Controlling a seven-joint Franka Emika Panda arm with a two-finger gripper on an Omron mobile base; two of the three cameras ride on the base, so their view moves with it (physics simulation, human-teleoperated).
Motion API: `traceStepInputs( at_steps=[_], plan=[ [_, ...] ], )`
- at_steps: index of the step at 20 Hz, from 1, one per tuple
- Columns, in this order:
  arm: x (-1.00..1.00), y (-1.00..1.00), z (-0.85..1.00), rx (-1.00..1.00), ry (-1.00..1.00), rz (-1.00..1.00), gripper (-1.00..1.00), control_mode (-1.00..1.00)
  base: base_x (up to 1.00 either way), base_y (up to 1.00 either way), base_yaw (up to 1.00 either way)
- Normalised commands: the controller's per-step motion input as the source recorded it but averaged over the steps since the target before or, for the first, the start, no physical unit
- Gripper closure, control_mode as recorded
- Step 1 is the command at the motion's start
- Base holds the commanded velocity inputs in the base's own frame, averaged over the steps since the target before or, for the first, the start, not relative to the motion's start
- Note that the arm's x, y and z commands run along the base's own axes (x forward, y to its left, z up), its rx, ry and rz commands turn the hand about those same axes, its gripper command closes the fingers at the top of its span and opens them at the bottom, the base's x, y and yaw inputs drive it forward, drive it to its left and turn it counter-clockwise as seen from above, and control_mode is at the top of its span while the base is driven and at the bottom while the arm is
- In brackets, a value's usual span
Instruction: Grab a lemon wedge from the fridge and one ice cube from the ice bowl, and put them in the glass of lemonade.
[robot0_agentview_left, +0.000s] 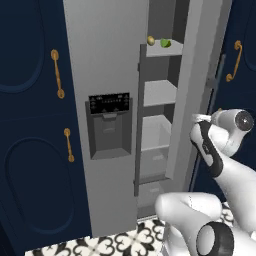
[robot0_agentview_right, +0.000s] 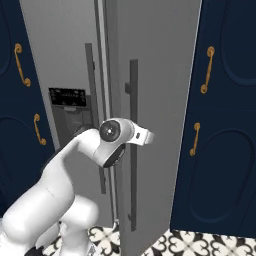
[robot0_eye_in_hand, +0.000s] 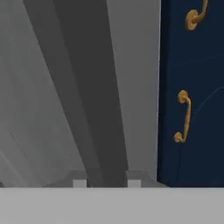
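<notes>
With the gripper (robot0_eye_in_hand: 106, 183) pinching the fridge (robot0_agentview_left: 107, 60) door's bar handle (robot0_eye_in_hand: 94, 109), pull steadily outward until the lemon wedge (robot0_agentview_left: 165, 43) on the top shelf is reachable.

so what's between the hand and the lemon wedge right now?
The fridge's open right door: left base view shows the hand on its outer side, the lemon wedge on the top shelf inside.

Both base cams look fwd/down over the arm at the fridge (robot0_agentview_left: 107, 100), L view into its open side, R view at the door front. Hand cam sits v. close to the door handle (robot0_eye_in_hand: 94, 109), navy cabinet (robot0_eye_in_hand: 192, 87) alongside.
</notes>
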Motion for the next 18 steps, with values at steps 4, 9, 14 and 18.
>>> traceStepInputs(
  at_steps=[4,9,14,18],
  plan=[
    [-0.74,-0.95,0.25,0.05,-0.02,-0.10,1.00,-1.00,0.00,0.00,0.00],
    [-0.46,-0.62,0.43,0.01,-0.01,-0.08,-1.00,-1.00,0.00,0.00,0.00],
    [-0.68,-0.14,0.72,0.00,-0.01,-0.02,-1.00,-1.00,0.00,0.00,0.00],
    [-0.83,0.30,0.73,-0.04,-0.01,0.00,-1.00,-1.00,0.00,0.00,0.00]
  ],
)
